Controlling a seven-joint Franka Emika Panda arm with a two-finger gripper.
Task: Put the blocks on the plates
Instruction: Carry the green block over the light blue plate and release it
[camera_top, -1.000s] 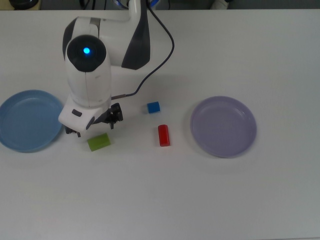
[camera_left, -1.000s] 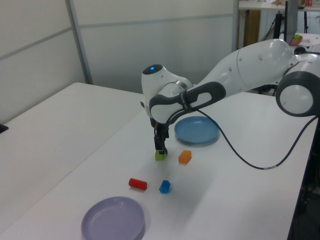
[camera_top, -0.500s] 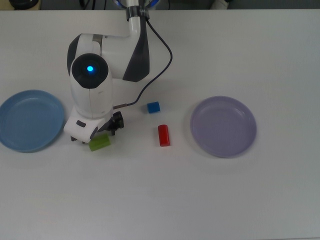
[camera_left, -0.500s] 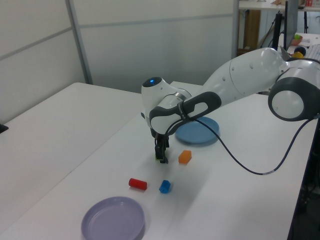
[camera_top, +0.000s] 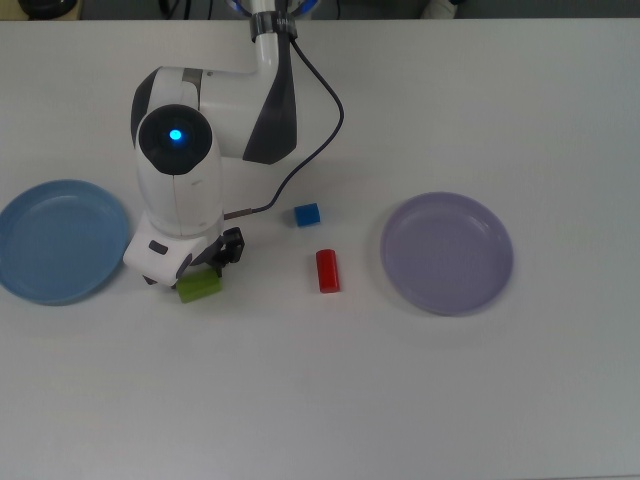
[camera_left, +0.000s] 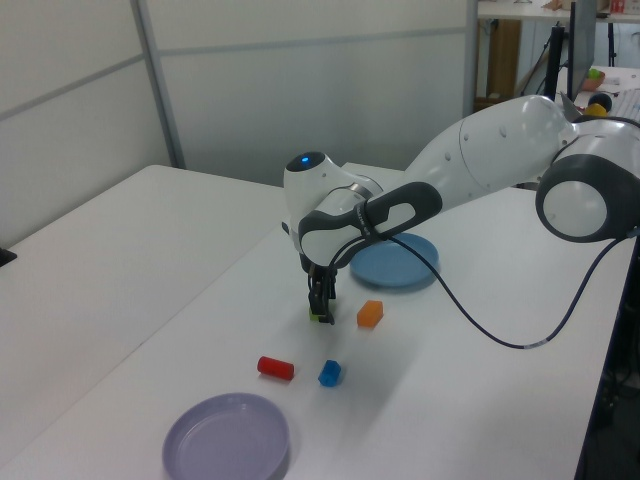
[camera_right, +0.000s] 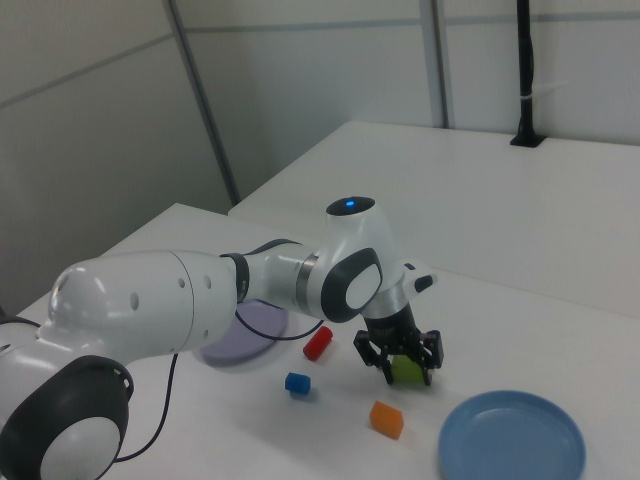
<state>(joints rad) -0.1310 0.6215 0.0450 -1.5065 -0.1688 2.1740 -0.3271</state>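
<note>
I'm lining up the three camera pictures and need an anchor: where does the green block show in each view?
Top view: green block left of centre, just below the arm's head.
Left view: only a sliver of it shows under the gripper, mid-picture.
Right view: lower right of centre, between the fingers.
Shared landmark: the light blue plate, the plate nearer the block.

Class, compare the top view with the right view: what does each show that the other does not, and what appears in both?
Only the top view shows the whole lavender plate; in the right view the arm partly hides it. Only the right view shows the orange block, lying between the blue cube and the blue plate, and the tool down around the green block. Both show the green block, blue cube, red block and blue plate.
</note>
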